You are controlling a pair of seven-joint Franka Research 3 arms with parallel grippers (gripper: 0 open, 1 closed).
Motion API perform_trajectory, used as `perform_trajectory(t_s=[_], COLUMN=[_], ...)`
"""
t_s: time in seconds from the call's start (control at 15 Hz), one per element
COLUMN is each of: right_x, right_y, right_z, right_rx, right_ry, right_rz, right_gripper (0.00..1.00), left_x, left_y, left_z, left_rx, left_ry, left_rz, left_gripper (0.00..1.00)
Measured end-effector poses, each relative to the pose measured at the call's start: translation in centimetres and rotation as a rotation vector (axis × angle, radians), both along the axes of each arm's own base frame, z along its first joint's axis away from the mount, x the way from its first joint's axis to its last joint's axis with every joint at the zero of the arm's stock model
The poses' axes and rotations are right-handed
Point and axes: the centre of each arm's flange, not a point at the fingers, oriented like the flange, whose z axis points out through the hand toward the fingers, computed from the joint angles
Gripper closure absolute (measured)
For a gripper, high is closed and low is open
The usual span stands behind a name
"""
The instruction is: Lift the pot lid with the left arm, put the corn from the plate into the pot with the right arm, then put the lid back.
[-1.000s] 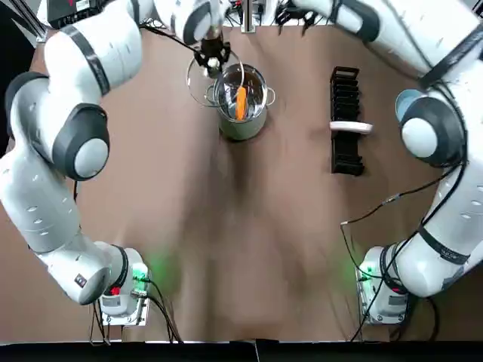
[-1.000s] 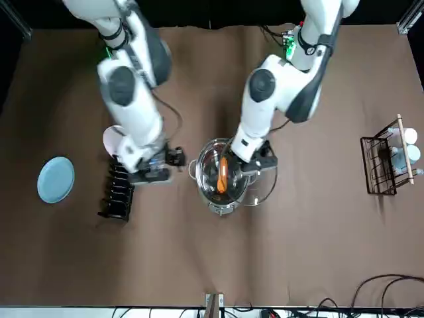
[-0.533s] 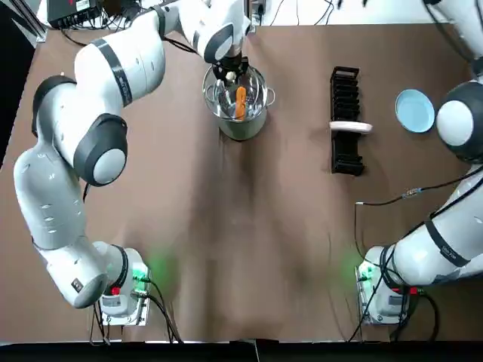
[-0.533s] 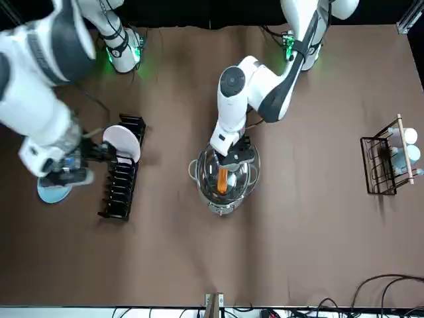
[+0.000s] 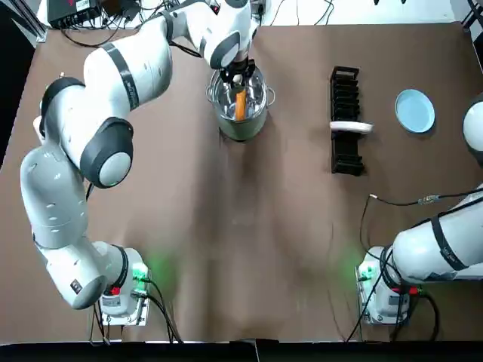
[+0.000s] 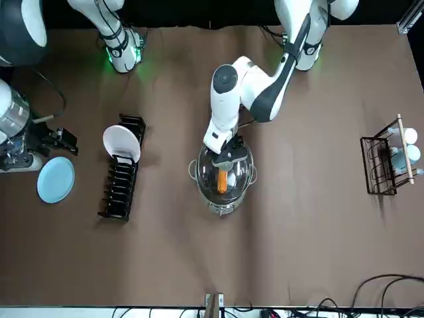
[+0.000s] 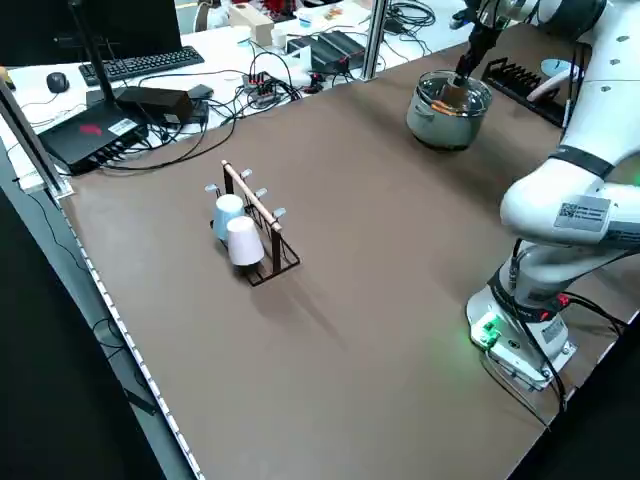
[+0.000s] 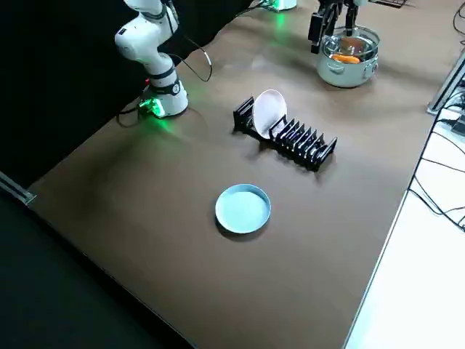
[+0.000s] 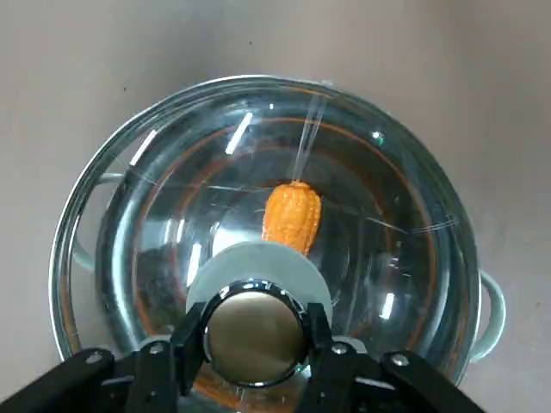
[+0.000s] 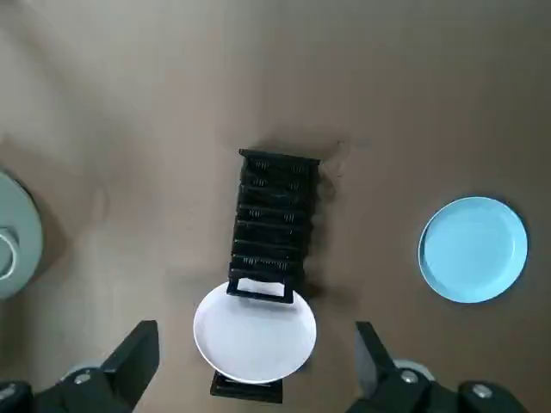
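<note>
Now lowered, lid (image 9: 372,241) on pot (image 5: 240,127), seemingly seated, left tool (image 9: 254,337) clasping knob (image 9: 254,322)

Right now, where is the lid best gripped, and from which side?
By the knob at its centre, from straight above. The lid is a smooth glass dome lying flat on the pot; the knob is its only raised, narrow part. The left gripper clasps it that way.

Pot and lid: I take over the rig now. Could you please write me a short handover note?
Left gripper: shut on the glass lid, which is over the pot.
Right gripper: open, empty, above the dish rack.
Corn: inside the pot; the blue plate is bare.
Done: corn moved.
To do: check the lid sits fully on the pot, I cannot tell; then release.
</note>
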Motion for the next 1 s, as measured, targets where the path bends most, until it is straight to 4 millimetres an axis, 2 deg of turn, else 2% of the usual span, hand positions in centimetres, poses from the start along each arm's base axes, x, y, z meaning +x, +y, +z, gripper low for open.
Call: perform_trajectory(t_s=[0.27, 0.47, 0.67, 1.0], right_x=[-0.1, -0.9, -2.6, -6.3], right_y=[-1.3, -3.2, -6.5, -8.5], right_z=[0.3, 0.9, 2.4, 3.6], right_rx=[0.046, 0.043, 0.04, 0.023], right_ry=[0.001, 0.024, 0.023, -0.018], right_rz=[-0.03, -0.059, -0.006, -0.013], right_gripper=[0.0, 0.0, 0.0, 0.0], left_x=[0.3, 0.4, 0.3, 0.2], left_y=[-0.4, -0.5, -0.7, -1.0], left_z=[-1.5, -1.6, -1.6, -1.5], left_rx=[-0.007, -0.011, -0.009, -0.021], left_ry=[-0.006, -0.012, -0.014, -0.023], left_rz=[0.002, 0.02, 0.015, 0.021], left_gripper=[0.49, 0.49, 0.49, 0.49])
